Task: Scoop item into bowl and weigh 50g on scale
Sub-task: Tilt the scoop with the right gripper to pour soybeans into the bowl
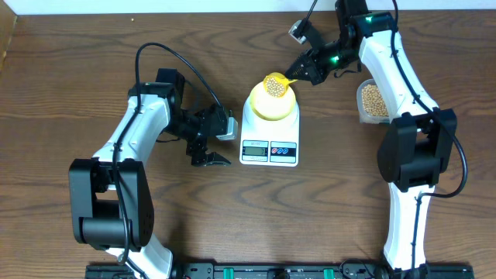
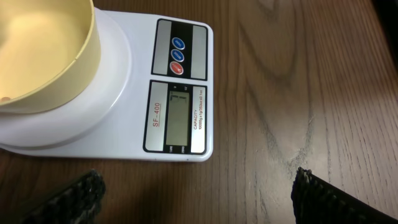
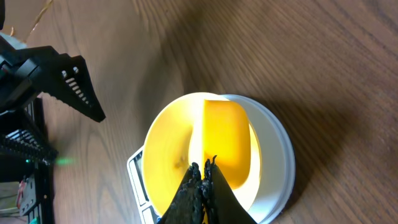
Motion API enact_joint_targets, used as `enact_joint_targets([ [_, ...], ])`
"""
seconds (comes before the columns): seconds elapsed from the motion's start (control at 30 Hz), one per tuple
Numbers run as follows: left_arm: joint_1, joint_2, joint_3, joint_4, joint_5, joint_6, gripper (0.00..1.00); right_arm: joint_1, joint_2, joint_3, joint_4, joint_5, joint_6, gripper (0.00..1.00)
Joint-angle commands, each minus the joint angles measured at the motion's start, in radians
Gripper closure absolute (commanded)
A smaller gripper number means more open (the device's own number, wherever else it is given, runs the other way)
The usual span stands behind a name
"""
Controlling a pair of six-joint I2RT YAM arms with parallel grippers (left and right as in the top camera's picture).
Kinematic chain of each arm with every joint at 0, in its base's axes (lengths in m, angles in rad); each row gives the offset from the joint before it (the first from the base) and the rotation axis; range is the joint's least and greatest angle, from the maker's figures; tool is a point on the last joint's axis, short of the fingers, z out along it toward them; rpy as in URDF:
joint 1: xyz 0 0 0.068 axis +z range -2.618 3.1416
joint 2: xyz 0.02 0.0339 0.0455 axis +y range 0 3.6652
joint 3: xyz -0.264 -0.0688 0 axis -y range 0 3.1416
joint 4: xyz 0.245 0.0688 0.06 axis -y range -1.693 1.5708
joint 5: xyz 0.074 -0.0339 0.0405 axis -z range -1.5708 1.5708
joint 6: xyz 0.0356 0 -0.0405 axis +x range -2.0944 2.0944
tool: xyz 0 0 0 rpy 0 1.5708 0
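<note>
A pale-yellow bowl stands on the white scale. My right gripper is shut on the handle of a yellow scoop. The scoop hangs over the bowl's far rim, heaped with tan beans. In the right wrist view only the scoop's yellow back shows. What I see of the bowl's inside is nearly bare. To the left of the scale, low over the table, my left gripper is open and holds nothing.
A clear tub of beans sits at the right, beside the right arm. The scale's display and coloured buttons face the front. Bare wooden table lies in front of the scale and around the left gripper.
</note>
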Motion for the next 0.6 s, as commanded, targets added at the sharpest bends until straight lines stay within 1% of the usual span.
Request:
enact_joint_targets([
  [0.0, 0.002, -0.006, -0.002, -0.005, 0.005, 0.009, 0.02, 0.005, 0.013, -0.003, -0.018, -0.024, -0.007, 0.99],
  [0.3, 0.002, -0.006, -0.002, -0.005, 0.005, 0.009, 0.02, 0.005, -0.016, 0.018, -0.151, -0.041, -0.249, 0.99],
  [0.57, 0.002, -0.006, -0.002, -0.005, 0.005, 0.009, 0.02, 0.005, -0.04, 0.018, -0.151, -0.037, -0.333, 0.99],
])
